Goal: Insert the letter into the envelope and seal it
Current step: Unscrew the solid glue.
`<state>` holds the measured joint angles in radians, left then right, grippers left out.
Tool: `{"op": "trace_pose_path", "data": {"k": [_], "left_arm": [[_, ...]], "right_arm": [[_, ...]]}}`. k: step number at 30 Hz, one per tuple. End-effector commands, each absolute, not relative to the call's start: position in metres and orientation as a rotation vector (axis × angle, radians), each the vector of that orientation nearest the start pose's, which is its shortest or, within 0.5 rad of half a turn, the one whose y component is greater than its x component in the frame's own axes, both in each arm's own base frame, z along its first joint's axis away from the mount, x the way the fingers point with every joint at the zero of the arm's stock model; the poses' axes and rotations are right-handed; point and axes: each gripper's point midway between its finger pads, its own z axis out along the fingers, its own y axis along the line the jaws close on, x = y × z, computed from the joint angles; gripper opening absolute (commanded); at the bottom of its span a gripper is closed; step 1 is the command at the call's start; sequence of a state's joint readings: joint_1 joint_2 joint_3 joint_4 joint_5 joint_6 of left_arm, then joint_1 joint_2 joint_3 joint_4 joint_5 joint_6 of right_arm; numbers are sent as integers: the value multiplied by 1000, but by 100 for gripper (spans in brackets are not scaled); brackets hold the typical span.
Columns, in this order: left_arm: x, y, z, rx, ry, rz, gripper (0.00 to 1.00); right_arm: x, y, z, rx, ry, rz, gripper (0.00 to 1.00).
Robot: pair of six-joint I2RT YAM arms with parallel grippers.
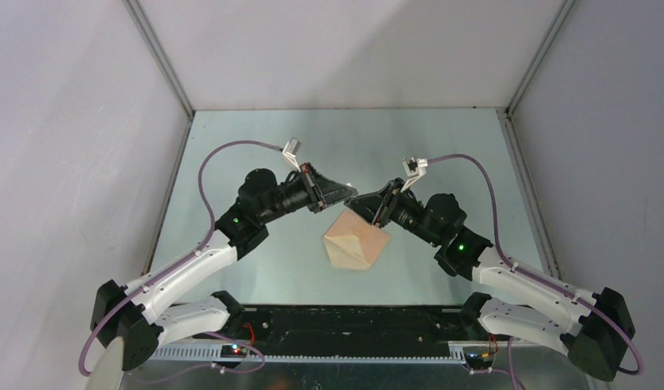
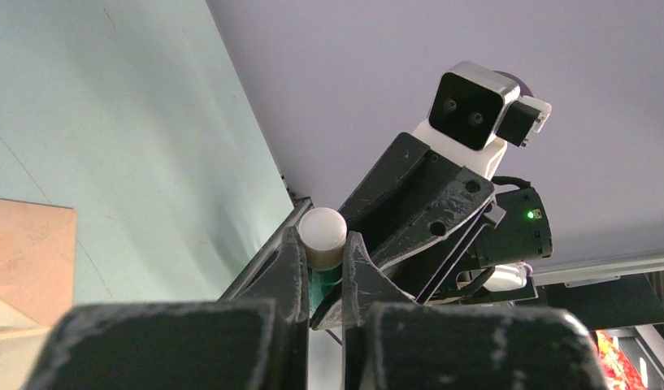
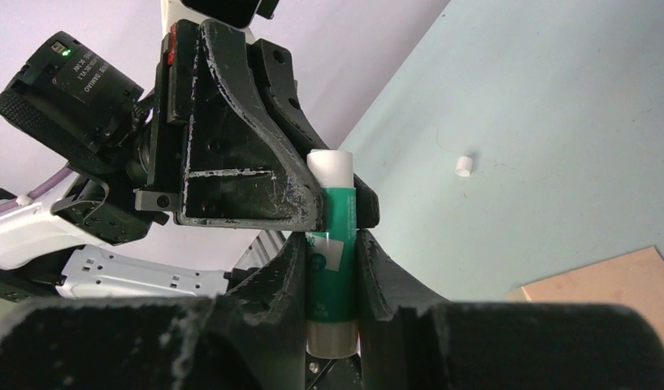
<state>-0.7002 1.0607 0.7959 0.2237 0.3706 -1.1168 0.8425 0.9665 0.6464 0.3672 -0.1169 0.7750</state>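
Two grippers on one glue stick (image 3: 332,236), tips meeting over mid-table (image 1: 442,154), just above the far corner of the envelope (image 1: 357,244)

Right gripper (image 3: 332,284): jaws clamped on the green body of the stick. It runs straight up between the fingers in the right wrist view, white end pointing away from the camera

Left gripper (image 2: 323,272): jaws closed in on that white end. The left wrist view shows the white tip poking out between the two fingers, both pressed against its sides, with green showing lower down

The grippers face each other roughly head-on, and each wrist view has the other gripper filling the middle of the frame

A small white cap-like piece (image 3: 463,165) lies alone on the table, well apart from both stick and envelope

Envelope: flat on the table at centre, turned diamond-wise to the table edges, mostly on the near side of the gripper tips and touched by neither. Diagonal seams show in the top view; the left wrist view shows a paler cream patch at its lower edge

Letter: can't tell it apart from the envelope in any view, so can't tell whether it is inside
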Motion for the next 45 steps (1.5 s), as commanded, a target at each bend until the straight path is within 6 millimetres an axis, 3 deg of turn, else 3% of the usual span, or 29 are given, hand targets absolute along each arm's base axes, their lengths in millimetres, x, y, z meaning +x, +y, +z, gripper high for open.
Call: {"op": "trace_pose_path", "data": {"k": [1,3,5,6,8,10,13,18,25,31,39,41,44,45], "left_arm": [[215,-311,332,11,1839,-1613,0],[214,-310,331,10,1841,-1604,0],[215,-308,331,5,1840,-1594,0],[215,-307,332,4,1837,-1590,0],[216,-305,332,-4,1837,-1573,0],[217,-303,332,-12,1840,-1560,0],[218,-302,333,-14,1837,-1557,0],[216,-304,340,8,1823,-1578,0],[214,-307,345,30,1817,-1595,0],[210,-309,343,53,1831,-1610,0],[207,-309,340,66,1845,-1617,0],[207,-308,339,66,1847,-1614,0],[206,-309,338,70,1853,-1618,0],[206,-310,337,70,1860,-1620,0]], "right_arm": [[205,310,317,-170,1630,1398,0],[205,308,313,-170,1656,1398,12],[205,304,309,-168,1677,1390,27],[206,302,308,-164,1682,1382,40],[206,296,304,-160,1701,1357,53],[205,290,302,-161,1713,1331,61],[199,281,301,-168,1729,1303,66],[188,281,301,-235,1731,1328,51],[183,298,303,-296,1719,1426,62],[187,304,311,-292,1673,1448,55],[185,306,328,-311,1594,1479,52],[184,307,326,-316,1598,1487,40],[183,311,323,-325,1615,1505,5],[183,312,321,-327,1622,1508,2]]}}
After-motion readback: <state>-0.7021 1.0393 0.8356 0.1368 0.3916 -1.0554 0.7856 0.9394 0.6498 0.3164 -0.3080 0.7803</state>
